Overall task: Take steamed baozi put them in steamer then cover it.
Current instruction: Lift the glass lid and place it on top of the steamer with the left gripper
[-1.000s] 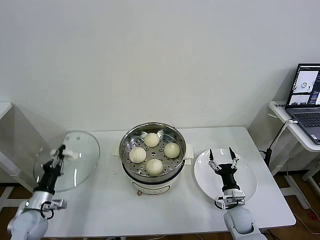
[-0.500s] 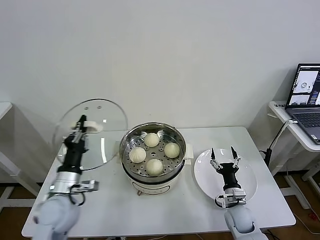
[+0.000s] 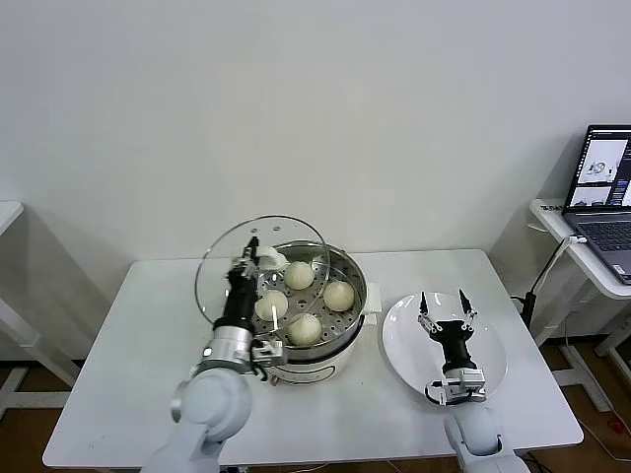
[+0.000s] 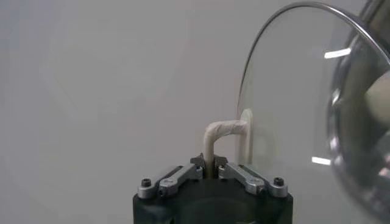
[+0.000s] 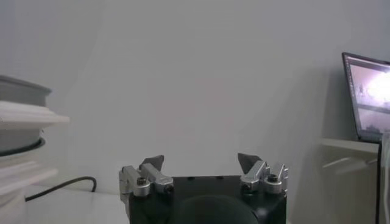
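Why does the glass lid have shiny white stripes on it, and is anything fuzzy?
Left wrist view: the glass lid mirrors room lights as bright streaks, and the steamer behind it looks smeared. Head view: one glint on the lid, baozi sharp.

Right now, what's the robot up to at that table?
The left gripper is shut on the cream handle of the cover, holding the glass lid tilted on edge by the left rim of the steamer, not yet set down on it. All four steamed baozi sit on the perforated tray inside. The right gripper is open and hovers idle over the empty white plate to the right of the steamer. Only the covering step is left.
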`<state>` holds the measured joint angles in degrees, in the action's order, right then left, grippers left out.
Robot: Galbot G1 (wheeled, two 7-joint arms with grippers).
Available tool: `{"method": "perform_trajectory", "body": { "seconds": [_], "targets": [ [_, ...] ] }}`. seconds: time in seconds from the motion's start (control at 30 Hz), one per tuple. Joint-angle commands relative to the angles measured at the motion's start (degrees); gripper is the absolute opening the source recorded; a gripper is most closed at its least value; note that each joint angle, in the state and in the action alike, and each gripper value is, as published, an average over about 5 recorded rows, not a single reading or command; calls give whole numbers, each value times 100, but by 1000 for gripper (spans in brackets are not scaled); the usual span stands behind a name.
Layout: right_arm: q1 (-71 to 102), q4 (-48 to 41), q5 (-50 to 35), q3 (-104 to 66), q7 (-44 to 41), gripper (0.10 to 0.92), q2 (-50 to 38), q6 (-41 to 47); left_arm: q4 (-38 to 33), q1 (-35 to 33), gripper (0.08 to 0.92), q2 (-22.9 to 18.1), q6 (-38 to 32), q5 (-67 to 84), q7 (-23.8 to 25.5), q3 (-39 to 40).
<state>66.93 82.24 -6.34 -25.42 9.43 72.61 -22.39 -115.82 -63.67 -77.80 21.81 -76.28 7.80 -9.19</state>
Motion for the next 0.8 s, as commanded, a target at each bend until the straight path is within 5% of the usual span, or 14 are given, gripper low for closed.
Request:
{"method": "perform_trajectory", "body": {
  "seconds": [0.03,0.8],
  "targets": [
    [-34,-120,46,-25,1,823,46,20,619,568,187,-367,375,-1064,828,735],
    [-121,-256,104,-35,-15,823,104,6,861,524,187,-696,373,-1238,843,909]
  ]
}}
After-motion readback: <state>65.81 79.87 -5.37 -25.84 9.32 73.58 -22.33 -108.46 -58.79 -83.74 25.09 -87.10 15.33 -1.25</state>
